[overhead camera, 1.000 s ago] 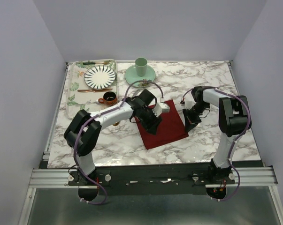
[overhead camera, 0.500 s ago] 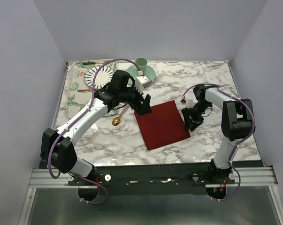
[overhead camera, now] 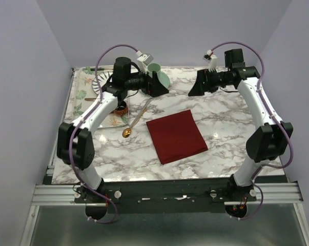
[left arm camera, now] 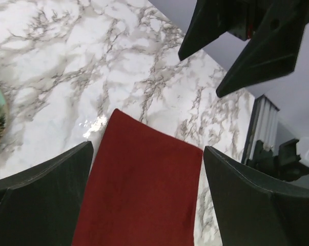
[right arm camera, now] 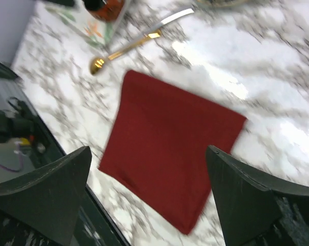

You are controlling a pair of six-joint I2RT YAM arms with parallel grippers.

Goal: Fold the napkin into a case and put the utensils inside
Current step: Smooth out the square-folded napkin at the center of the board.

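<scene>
The dark red napkin lies flat on the marble table as a folded rectangle, also seen in the left wrist view and the right wrist view. Just left of it lie the gold spoon and the silver knife, side by side. My left gripper hangs high over the back of the table, open and empty. Facing it, my right gripper is also raised, open and empty. Neither touches the cloth.
A patterned tray stands at the back left, partly hidden by the left arm. A small brown cup sits at its near corner. A green cup on a green saucer stands at the back centre.
Both arms have left the napkin and risen toward the back of the table. Both grippers have opened. The napkin lies flat where it was.
</scene>
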